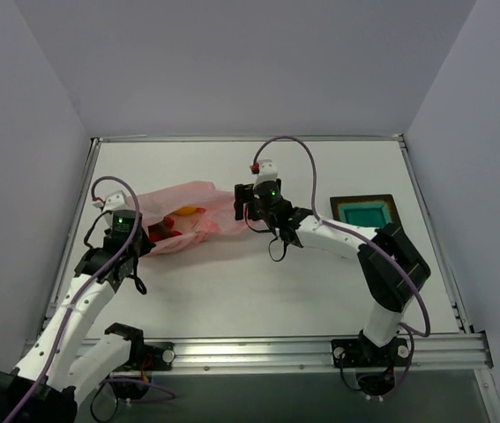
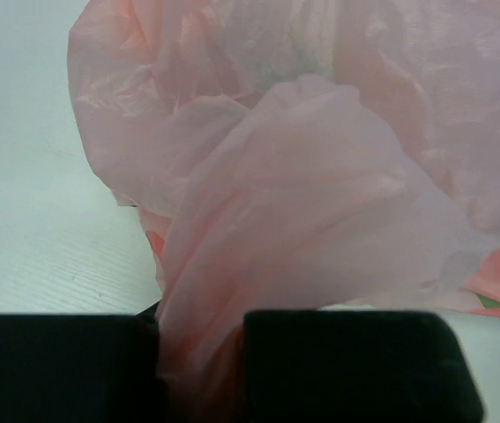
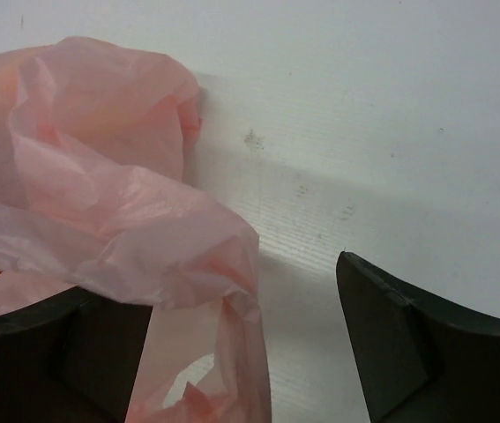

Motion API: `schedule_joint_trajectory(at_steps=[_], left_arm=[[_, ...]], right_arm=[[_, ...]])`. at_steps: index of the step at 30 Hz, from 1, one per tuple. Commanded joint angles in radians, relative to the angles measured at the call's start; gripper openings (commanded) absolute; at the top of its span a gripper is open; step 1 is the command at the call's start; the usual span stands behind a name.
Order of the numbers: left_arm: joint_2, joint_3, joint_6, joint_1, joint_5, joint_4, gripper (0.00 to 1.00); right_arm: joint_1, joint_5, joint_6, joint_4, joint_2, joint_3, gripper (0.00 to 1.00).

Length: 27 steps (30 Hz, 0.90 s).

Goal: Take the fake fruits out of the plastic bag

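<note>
Pink plastic bag is pinched tight in my left gripper, probably to anchor it; my right gripper gapes wide, with film draped between its jaws.

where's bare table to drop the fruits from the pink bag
Widest free patch: white table between the translucent pink plastic bag and the near metal rail. Another strip lies behind the bag, toward the far wall. Crowded: the bag's ends, left gripper pinching one, right gripper open at the other; beside the black-rimmed teal square tray, near the right arm.
</note>
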Motion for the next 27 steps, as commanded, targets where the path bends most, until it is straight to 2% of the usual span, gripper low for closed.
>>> schedule_joint_trajectory(at_steps=[1,5,6,7,9,10,12,13,14,17,23,27], left_arm=[[-0.077,0.034,-0.01,-0.001,0.058,0.0,0.02],[-0.094,0.04,0.009,0.0,0.124,0.005,0.02],[-0.094,0.045,0.016,0.0,0.133,0.008,0.02],[-0.095,0.048,0.019,0.0,0.142,0.006,0.02],[-0.1,0.062,0.035,0.0,0.165,0.006,0.02],[-0.106,0.066,0.038,0.0,0.168,0.003,0.02],[-0.118,0.075,0.042,0.0,0.174,-0.005,0.02],[-0.132,0.08,0.045,0.0,0.177,-0.008,0.02],[-0.138,0.085,0.048,0.002,0.176,-0.018,0.02],[-0.158,0.109,0.068,0.002,0.151,-0.05,0.02],[-0.19,0.112,0.078,0.002,0.176,-0.074,0.02],[-0.189,0.118,0.091,0.003,0.19,-0.098,0.02]], right_arm=[[0.021,0.017,-0.032,-0.083,-0.135,0.025,0.77],[0.067,0.022,-0.064,-0.132,-0.264,0.016,0.79],[0.099,0.045,-0.07,-0.137,-0.311,0.016,0.82],[0.118,0.053,-0.089,-0.14,-0.332,0.015,0.9],[0.153,0.081,-0.1,-0.157,-0.37,0.027,0.89],[0.188,0.087,-0.109,-0.159,-0.376,0.033,0.86],[0.218,0.056,-0.116,-0.143,-0.376,0.054,0.58],[0.251,0.02,-0.109,-0.116,-0.364,0.065,0.42],[0.268,-0.003,-0.106,-0.099,-0.326,0.085,0.16],[0.331,-0.083,-0.11,-0.053,-0.187,0.139,0.0],[0.333,-0.144,-0.129,-0.014,0.082,0.321,0.0],[0.325,-0.155,-0.127,-0.024,0.194,0.41,0.0]])
